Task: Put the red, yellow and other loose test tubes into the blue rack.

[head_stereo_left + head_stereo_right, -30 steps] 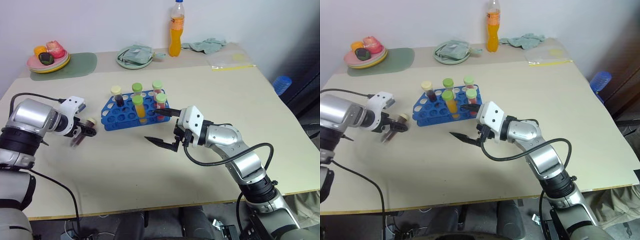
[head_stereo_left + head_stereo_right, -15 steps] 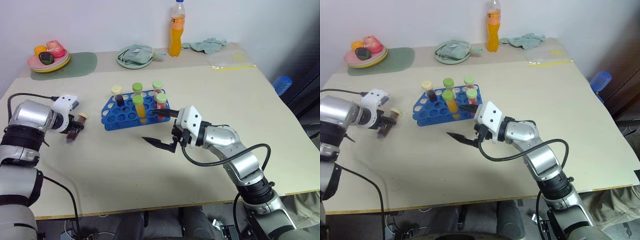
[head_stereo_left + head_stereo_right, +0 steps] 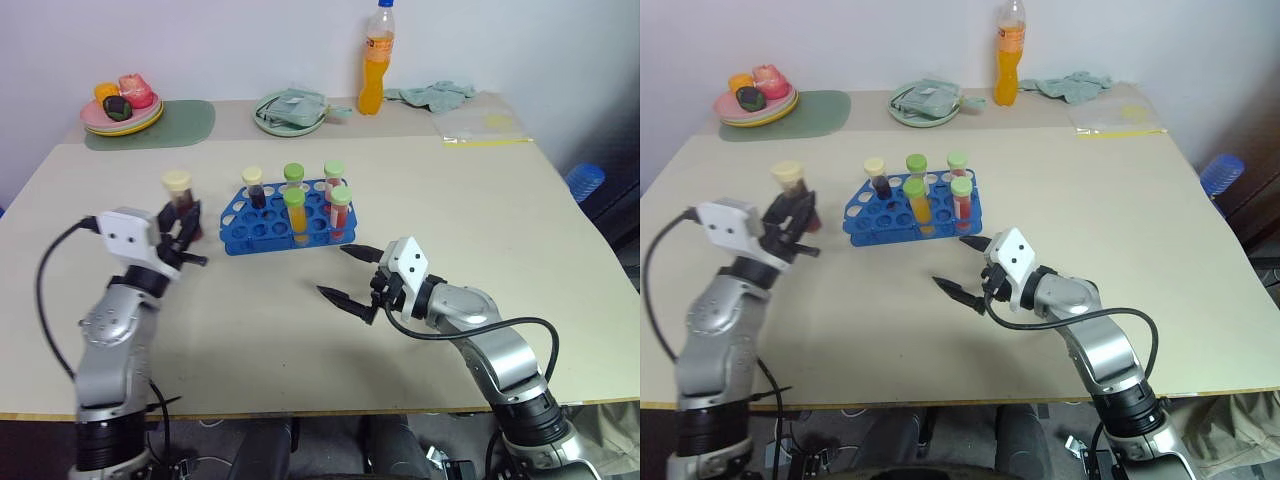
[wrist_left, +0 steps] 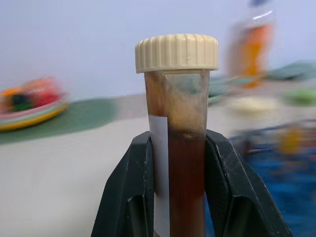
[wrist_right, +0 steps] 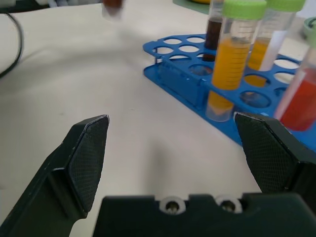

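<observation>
No readable text. White label strip on maroon tube (image 4: 159, 163) blank; orange bottle (image 3: 376, 60) label too small to read.

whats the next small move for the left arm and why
Probably carry the maroon tube right, over an empty hole in the blue rack, then lower it. The left gripper is shut on that tube, upright with its pale cap on top, beside the rack's left end. Five tubes already stand in the rack; the right gripper waits open in front of it.
</observation>
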You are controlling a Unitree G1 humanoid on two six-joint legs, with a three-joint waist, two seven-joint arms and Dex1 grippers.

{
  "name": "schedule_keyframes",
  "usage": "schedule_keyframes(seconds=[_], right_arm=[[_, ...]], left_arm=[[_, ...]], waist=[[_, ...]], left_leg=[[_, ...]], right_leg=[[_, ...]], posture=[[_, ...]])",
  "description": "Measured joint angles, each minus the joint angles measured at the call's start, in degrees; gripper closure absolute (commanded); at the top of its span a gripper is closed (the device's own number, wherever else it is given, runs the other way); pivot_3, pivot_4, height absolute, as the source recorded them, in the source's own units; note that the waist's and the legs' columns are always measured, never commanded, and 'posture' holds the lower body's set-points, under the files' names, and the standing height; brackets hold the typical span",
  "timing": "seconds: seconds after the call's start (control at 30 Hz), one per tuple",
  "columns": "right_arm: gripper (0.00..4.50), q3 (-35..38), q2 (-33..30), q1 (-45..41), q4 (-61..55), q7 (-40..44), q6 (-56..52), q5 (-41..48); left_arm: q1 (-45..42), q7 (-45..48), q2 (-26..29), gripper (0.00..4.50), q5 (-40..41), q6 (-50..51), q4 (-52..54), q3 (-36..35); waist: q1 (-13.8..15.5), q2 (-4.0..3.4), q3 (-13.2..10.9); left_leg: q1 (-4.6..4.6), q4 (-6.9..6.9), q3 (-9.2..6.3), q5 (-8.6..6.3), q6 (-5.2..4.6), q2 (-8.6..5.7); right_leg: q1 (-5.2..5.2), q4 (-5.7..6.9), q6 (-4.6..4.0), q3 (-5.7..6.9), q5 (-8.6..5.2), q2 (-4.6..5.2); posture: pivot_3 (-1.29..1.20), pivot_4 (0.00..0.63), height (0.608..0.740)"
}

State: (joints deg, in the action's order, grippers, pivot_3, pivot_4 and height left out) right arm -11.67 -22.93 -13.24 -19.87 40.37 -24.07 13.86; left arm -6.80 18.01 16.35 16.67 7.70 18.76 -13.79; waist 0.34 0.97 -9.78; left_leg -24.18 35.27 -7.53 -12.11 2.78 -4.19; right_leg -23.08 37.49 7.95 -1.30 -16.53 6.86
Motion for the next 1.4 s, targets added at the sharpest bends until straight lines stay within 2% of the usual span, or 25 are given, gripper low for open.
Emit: schedule_keyframes(seconds=[0.13,0.33,0.57,1.03,1.4], right_arm=[[0.0,0.13,1.18,0.53,1.23,-0.34,1.25,0.45],[0.0,0.16,2.17,1.47,1.67,-1.68,1.48,0.48],[0.0,0.21,2.14,2.24,1.65,-2.83,1.48,0.47],[0.0,0.74,2.08,3.14,1.38,-4.13,1.46,0.5],[0.0,0.83,2.08,3.14,0.98,-4.56,1.46,0.51]], left_arm=[[-1.99,-4.69,-6.04,3.72,-5.34,-5.46,-3.89,4.74],[-7.2,-8.66,-9.42,3.72,-9.48,-12.71,-14.16,6.26],[-9.85,-6.81,-10.7,3.72,-9.6,-16.67,-22.23,8.16],[-12.09,-5.83,-12.49,3.72,-8.76,-18.86,-26.17,9.69],[-13.13,-6.74,-11.37,3.72,-10.06,-21.88,-29.18,9.66]], waist=[[-0.15,0.0,0.01],[-0.08,0.0,0.01],[-0.2,0.0,0.01],[-0.12,0.0,0.01],[-0.32,0.0,0.01]], left_leg=[[0.18,-0.01,0.11,0.0,0.0,0.02],[0.19,0.0,0.09,0.0,-0.01,0.02],[0.2,0.0,0.08,-0.01,-0.03,0.02],[0.25,0.0,0.06,-0.01,-0.03,0.01],[0.28,-0.01,0.05,-0.01,-0.03,0.02]], right_leg=[[0.18,-0.04,0.0,0.01,0.0,-0.07],[0.25,-0.08,0.01,0.05,0.0,-0.08],[0.26,-0.11,0.01,0.06,-0.01,-0.09],[0.34,-0.14,0.02,0.08,-0.01,-0.09],[0.34,-0.14,0.02,0.08,-0.01,-0.1]], posture=[[0.0,0.15,0.74],[0.0,0.15,0.74],[0.0,0.15,0.74],[0.0,0.15,0.74],[0.0,0.15,0.74]])
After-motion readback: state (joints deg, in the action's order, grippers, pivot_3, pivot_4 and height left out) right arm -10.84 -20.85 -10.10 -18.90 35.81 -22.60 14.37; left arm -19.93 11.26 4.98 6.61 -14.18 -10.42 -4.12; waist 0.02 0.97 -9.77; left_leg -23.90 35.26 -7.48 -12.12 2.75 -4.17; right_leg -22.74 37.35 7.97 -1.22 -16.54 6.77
